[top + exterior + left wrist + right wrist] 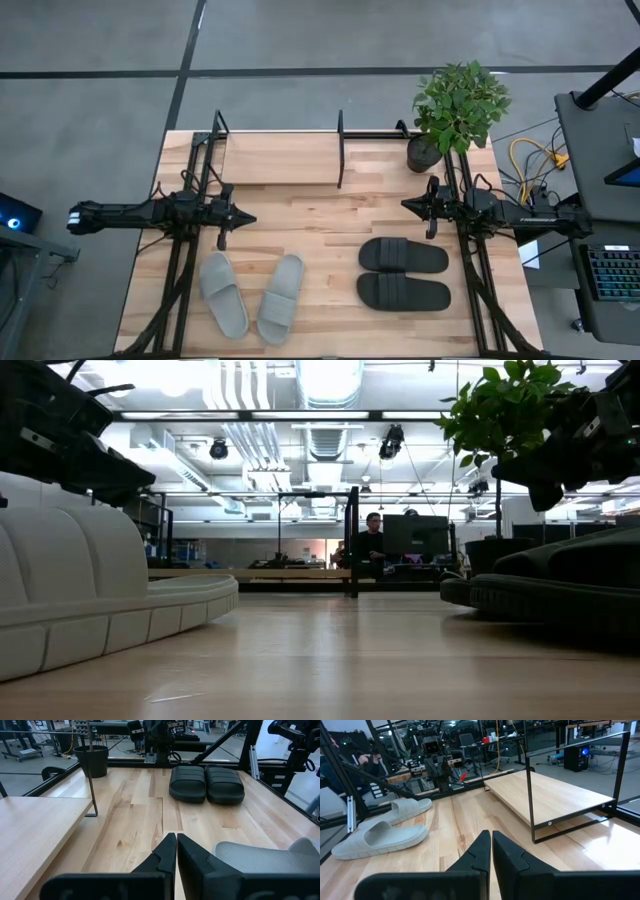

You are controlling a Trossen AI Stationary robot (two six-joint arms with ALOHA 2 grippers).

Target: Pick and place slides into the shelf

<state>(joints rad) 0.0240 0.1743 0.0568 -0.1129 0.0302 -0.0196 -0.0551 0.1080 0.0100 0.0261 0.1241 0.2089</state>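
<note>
Two light grey slides [250, 296] lie soles down on the table near its front left, far ends spread apart. Two black slides [403, 272] lie side by side at the front right. The shelf [285, 158], thin black rods around a light wood board, stands along the far edge. My left gripper [248, 219] hovers shut at the left, above and behind the grey pair, pointing toward the table's middle. My right gripper [408, 205] hovers shut at the right, behind the black pair. In the wrist views both grippers [176, 851] [490, 849] show shut fingers holding nothing.
A potted plant [455, 108] stands at the table's far right corner beside the shelf. Black arm frames [180, 270] [475, 270] run along both table sides. Bare wood [320, 240] lies between the two grippers. A person [372, 545] sits far beyond the table.
</note>
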